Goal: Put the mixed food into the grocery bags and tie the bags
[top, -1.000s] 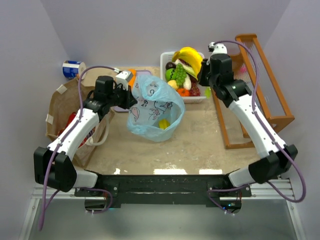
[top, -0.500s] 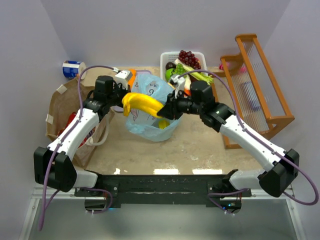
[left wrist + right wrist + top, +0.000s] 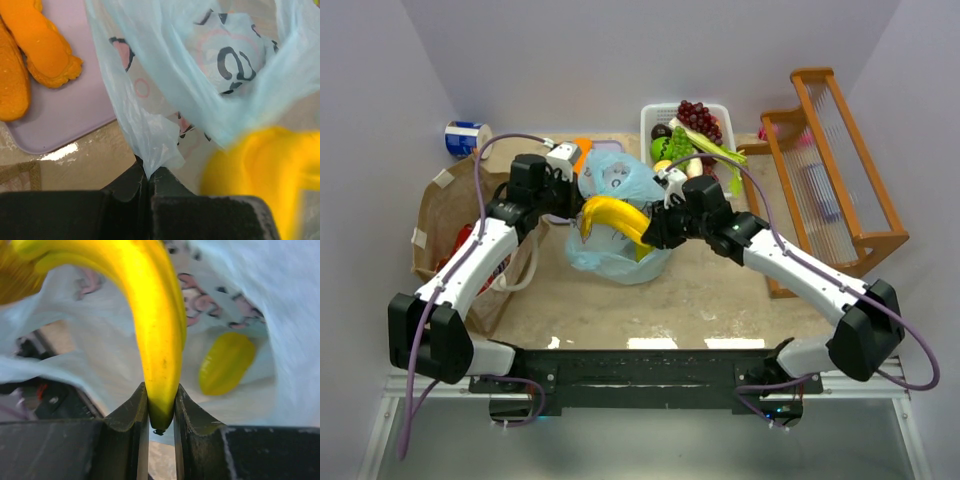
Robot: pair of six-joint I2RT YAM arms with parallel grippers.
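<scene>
Step in hand: loading the bag point(image 3: 620, 178). The left claw point(image 3: 148, 174) is clamped on the bag's rim, holding the mouth up. The right claw point(image 3: 161, 410) grips the banana point(image 3: 613, 215) by its end, at the bag's mouth. A yellow piece point(image 3: 226, 363) lies inside the bag. Next move, as judged: lower the banana past the rim, then release.

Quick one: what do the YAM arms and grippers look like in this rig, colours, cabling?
The left arm and right arm match: white link shells, black joints, a purple cable looped along each. The left gripper and right gripper have matte black wedge fingers.
</scene>
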